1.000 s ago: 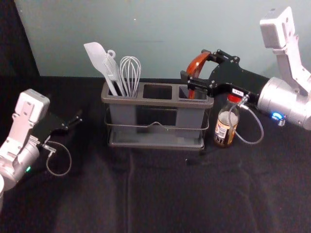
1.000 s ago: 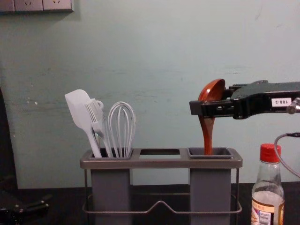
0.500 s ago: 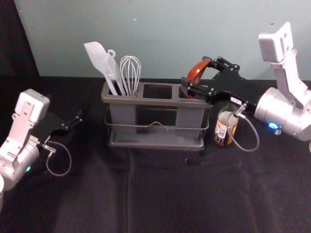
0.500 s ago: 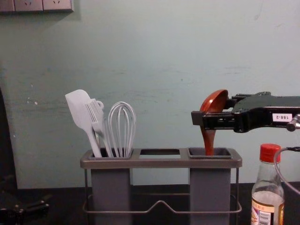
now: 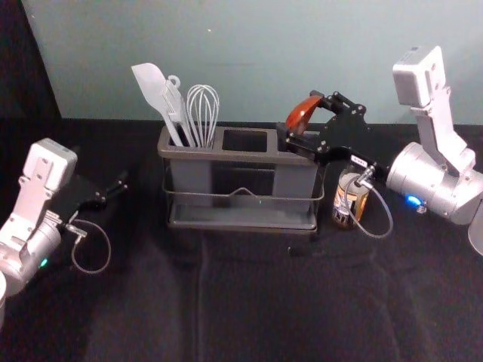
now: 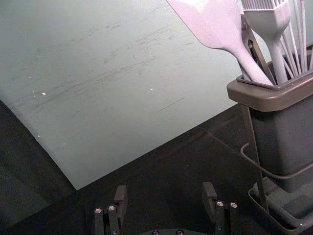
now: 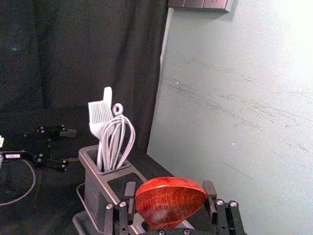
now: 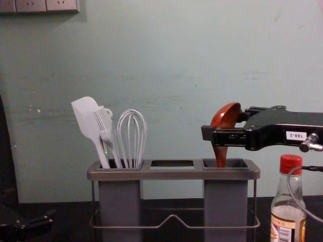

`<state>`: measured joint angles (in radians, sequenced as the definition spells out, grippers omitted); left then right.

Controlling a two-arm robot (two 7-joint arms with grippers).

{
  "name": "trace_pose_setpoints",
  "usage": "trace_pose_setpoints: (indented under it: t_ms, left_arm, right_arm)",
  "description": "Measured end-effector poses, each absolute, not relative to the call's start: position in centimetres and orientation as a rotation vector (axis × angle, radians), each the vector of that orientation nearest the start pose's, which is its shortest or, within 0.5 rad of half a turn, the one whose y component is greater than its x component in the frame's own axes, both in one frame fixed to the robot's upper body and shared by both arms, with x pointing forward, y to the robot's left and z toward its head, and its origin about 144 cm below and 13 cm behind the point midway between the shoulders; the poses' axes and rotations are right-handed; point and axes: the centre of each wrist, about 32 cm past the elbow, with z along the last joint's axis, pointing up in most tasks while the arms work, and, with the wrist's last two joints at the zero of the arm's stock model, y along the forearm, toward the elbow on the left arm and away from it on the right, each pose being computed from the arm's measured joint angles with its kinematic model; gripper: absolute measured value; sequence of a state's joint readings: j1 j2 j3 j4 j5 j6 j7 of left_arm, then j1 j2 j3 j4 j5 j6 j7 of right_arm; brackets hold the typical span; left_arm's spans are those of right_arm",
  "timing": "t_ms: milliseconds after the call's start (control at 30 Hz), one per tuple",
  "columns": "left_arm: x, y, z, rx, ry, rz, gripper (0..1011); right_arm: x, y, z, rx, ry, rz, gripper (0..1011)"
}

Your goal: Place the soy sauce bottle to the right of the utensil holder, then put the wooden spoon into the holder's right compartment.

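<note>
Dark tabletop (image 5: 249,302): soy sauce bottle (image 8: 288,217) is placed right of utensil holder (image 8: 171,175), as required. Wooden spoon (image 8: 225,116) is pinched at its bowl by right gripper (image 7: 169,191), leaving the handle (image 8: 221,156) free for right compartment (image 8: 225,201). Left gripper (image 6: 165,191) is parked leftward, spread.

The spoon (image 7: 170,199) is streaked reddish brown, the holder (image 8: 174,174) grey, the bottle cap (image 8: 291,162) red.
</note>
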<state>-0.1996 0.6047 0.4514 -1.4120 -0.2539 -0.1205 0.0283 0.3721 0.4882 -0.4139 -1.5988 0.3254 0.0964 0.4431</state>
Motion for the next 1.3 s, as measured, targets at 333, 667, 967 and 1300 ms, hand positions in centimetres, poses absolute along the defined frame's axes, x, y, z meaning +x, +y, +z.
trace_pose_setpoints:
  t_ms: [333,667,967,1300]
  left_arm:
    - [48.86,30.97,113.98,0.304,-0.285,1.248,1005]
    - [48.86,30.97,113.98,0.304,-0.285,1.248,1005]
    - [48.86,30.97,113.98,0.305,-0.285,1.248,1005]
    - [48.86,30.97,113.98,0.304,-0.285,1.248,1005]
  right_arm:
    - [53.16,-24.62,124.82,-0.136,-0.242,-0.788,837]
    - [53.48,-24.71,124.83,-0.132,-0.231,-0.785,838]
    - [53.43,-24.67,124.86,-0.132,-0.233,-0.785,915]
    - [53.39,-24.65,124.84,-0.133,-0.234,-0.785,1003]
